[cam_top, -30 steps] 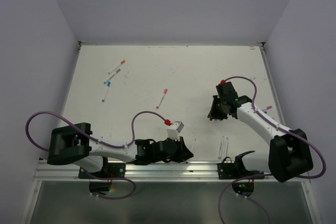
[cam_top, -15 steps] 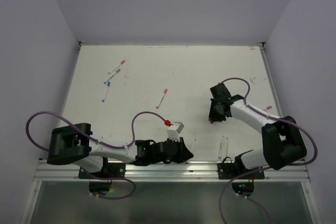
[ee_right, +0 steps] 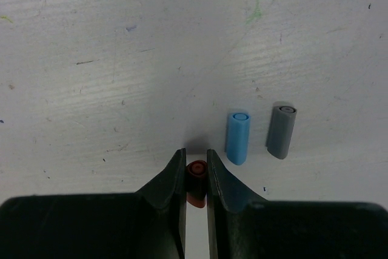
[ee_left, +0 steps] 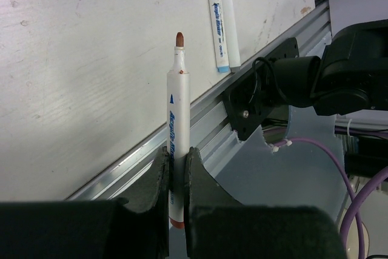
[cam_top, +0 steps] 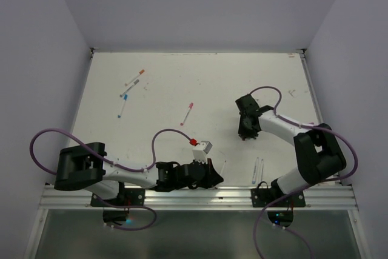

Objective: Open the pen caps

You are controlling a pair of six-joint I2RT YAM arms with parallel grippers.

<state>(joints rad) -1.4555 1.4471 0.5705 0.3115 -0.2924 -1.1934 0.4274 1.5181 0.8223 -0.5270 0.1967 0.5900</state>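
My left gripper (ee_left: 176, 153) is shut on a white pen (ee_left: 177, 101) whose cap is off, its brown-red tip bare; it lies low by the table's near edge (cam_top: 212, 174). My right gripper (ee_right: 196, 153) is shut on a small red cap (ee_right: 196, 174), held just above the table at mid-right (cam_top: 245, 133). A blue cap (ee_right: 237, 137) and a grey cap (ee_right: 282, 130) lie right beside it. Capped pens lie at the far left: orange (cam_top: 134, 77), grey (cam_top: 133, 87) and blue (cam_top: 122, 108). A pink one (cam_top: 187, 113) lies at the centre.
Two white pens (cam_top: 257, 170) lie side by side near the front rail (cam_top: 200, 193); they also show in the left wrist view (ee_left: 222, 22). Purple cables (cam_top: 48, 134) loop from both arms. Walls close the table on three sides.
The right arm has swung a little to the left, carrying the red cap beside the blue and grey caps. The left arm has not moved.
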